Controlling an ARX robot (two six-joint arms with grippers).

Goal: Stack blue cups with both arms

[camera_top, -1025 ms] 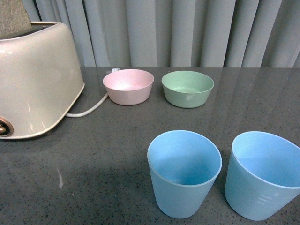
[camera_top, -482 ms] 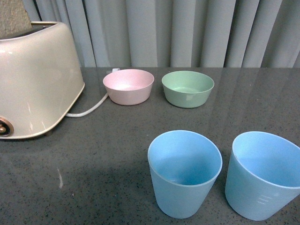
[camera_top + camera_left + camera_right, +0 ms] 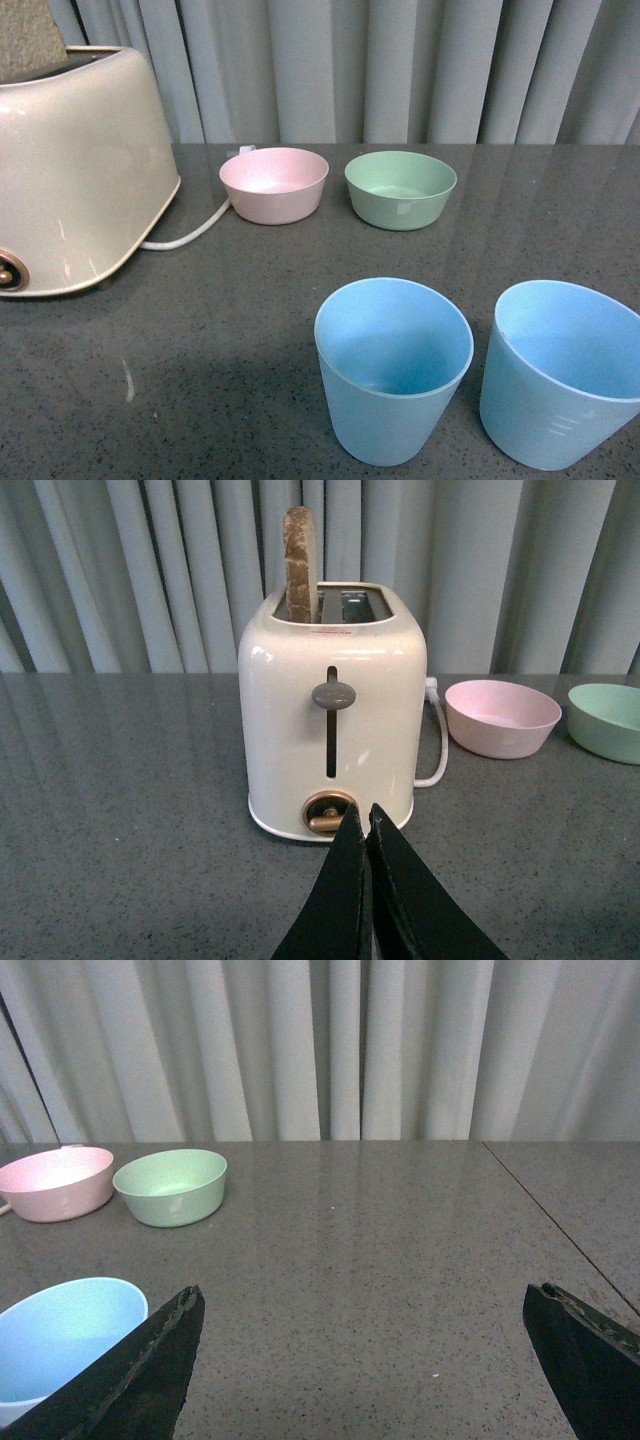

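Our right gripper (image 3: 365,1300) gapes wide, empty — readied for a cup, we judge — one blue cup (image 3: 60,1332) just outside a finger. Our left gripper (image 3: 366,818), pinched closed on nothing, faces the toaster (image 3: 335,710), no cup ahead of it.

I'm at a kitchen-type counter, staged look: dark speckled stone worktop (image 3: 250,330), cream toaster (image 3: 335,710) with a white cord (image 3: 195,232) and a bread slice (image 3: 298,565) in one slot, plastic tableware (pink bowl (image 3: 274,184), green bowl (image 3: 400,189), blue cups (image 3: 390,410) (image 3: 555,410)). Backdrop in all my cams: plain grey pleated curtain (image 3: 400,70).
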